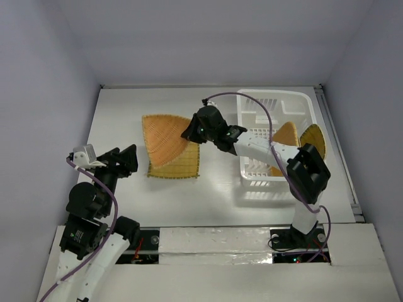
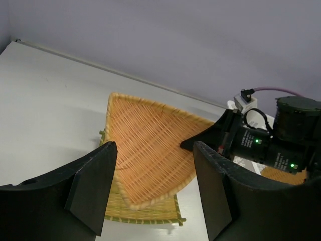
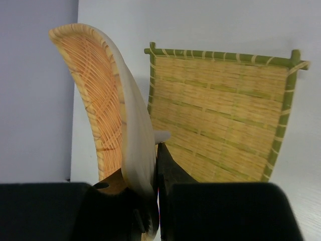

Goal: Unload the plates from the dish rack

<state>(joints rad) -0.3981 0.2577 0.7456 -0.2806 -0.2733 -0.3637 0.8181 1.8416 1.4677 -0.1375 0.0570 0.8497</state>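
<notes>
Tan-orange woven rounded-triangle plate (image 1: 162,135): pinched at one edge by the right gripper (image 1: 188,134) and held tilted over the square grid-pattern plate (image 1: 181,165), which lies flat on the white bench (image 1: 119,113). Left gripper (image 1: 130,157): fingers spread, holding nothing, over the bench's left side. White slotted dish rack (image 1: 277,95): at right, two woven plates (image 1: 287,133) standing on edge inside.

Top cam's looking down over whole bench (image 1: 214,195); L wrist cam's looking across at right gripper, R wrist cam down at plates, sharing triangular plate (image 2: 150,145).
</notes>
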